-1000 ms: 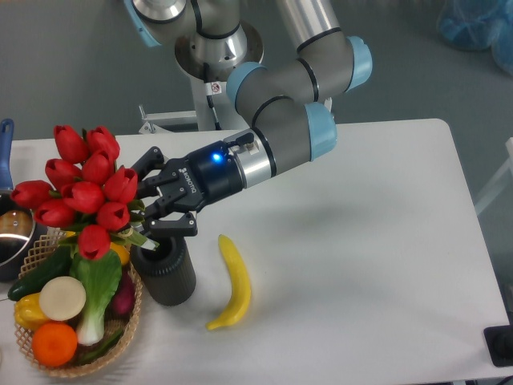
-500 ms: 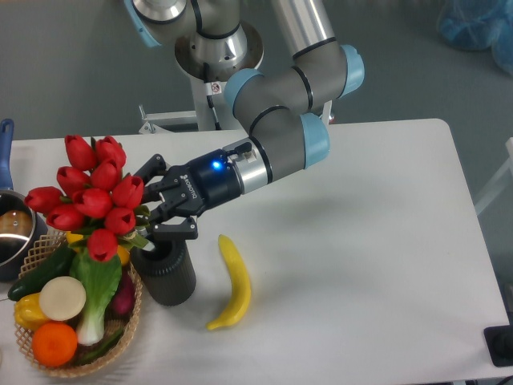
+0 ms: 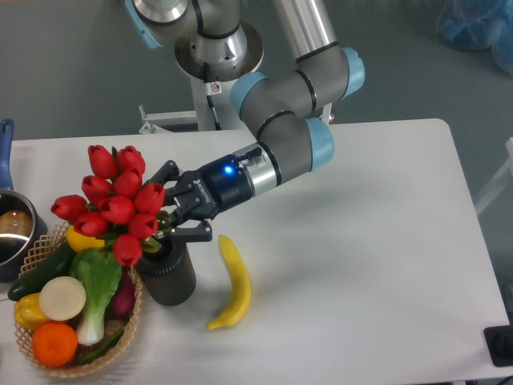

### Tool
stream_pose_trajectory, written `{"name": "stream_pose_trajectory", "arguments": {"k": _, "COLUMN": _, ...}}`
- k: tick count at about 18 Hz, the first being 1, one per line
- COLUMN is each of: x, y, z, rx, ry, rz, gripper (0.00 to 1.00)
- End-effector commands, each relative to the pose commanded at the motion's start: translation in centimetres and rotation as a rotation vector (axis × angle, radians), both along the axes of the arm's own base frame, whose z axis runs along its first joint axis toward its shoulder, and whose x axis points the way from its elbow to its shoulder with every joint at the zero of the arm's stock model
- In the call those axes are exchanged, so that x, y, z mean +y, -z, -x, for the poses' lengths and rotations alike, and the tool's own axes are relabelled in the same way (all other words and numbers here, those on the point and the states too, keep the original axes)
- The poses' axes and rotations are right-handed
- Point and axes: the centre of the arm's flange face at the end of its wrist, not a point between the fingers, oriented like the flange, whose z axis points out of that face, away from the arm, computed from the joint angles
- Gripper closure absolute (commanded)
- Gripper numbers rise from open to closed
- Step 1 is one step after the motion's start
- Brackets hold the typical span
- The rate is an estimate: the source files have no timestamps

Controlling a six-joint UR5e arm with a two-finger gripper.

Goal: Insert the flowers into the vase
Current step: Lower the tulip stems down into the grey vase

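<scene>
The vase [image 3: 167, 275] is a dark grey ribbed cylinder, matt, standing upright on the smooth white table [image 3: 361, 265]. Directly above its mouth hang the flowers [image 3: 116, 200], a tight bunch of glossy red tulip buds tilted to the vase's left, their short green stems meeting the rim. The black gripper [image 3: 178, 219] reaches in from the vase's upper right, its fingers closed around the stems just over the mouth. To the vase's right lies a curved yellow banana [image 3: 232, 281]; to its left sits a woven wicker basket [image 3: 120, 341] of rounded vegetables and fruit.
</scene>
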Motion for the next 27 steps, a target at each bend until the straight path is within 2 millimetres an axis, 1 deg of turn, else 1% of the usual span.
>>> {"name": "stream_pose_trajectory", "arguments": {"k": 5, "x": -0.2, "y": 1.9, "z": 0.4, "rx": 0.042, "ry": -0.011, "rz": -0.028, "gripper": 0.62}}
{"name": "stream_pose_trajectory", "arguments": {"k": 11, "x": -1.1, "y": 4.0, "z": 0.0, "rx": 0.032, "ry": -0.020, "rz": -0.019, "gripper": 0.62}}
{"name": "stream_pose_trajectory", "arguments": {"k": 19, "x": -1.2, "y": 4.8, "z": -0.4, "rx": 0.030, "ry": -0.019, "rz": -0.018, "gripper": 0.59}}
{"name": "stream_pose_trajectory", "arguments": {"k": 22, "x": -1.2, "y": 4.8, "z": -0.4, "rx": 0.033, "ry": -0.017, "rz": -0.018, "gripper": 0.51}}
{"name": "stream_pose_trajectory", "arguments": {"k": 23, "x": -1.2, "y": 4.8, "z": -0.4, "rx": 0.033, "ry": -0.019, "rz": -0.018, "gripper": 0.49}}
{"name": "stream_pose_trajectory", "arguments": {"k": 25, "x": -1.2, "y": 4.8, "z": -0.4, "rx": 0.034, "ry": -0.019, "rz": -0.019, "gripper": 0.42}}
{"name": "stream_pose_trajectory", "arguments": {"k": 27, "x": -1.2, "y": 4.8, "z": -0.3, "rx": 0.034, "ry": -0.020, "rz": -0.019, "gripper": 0.39}}
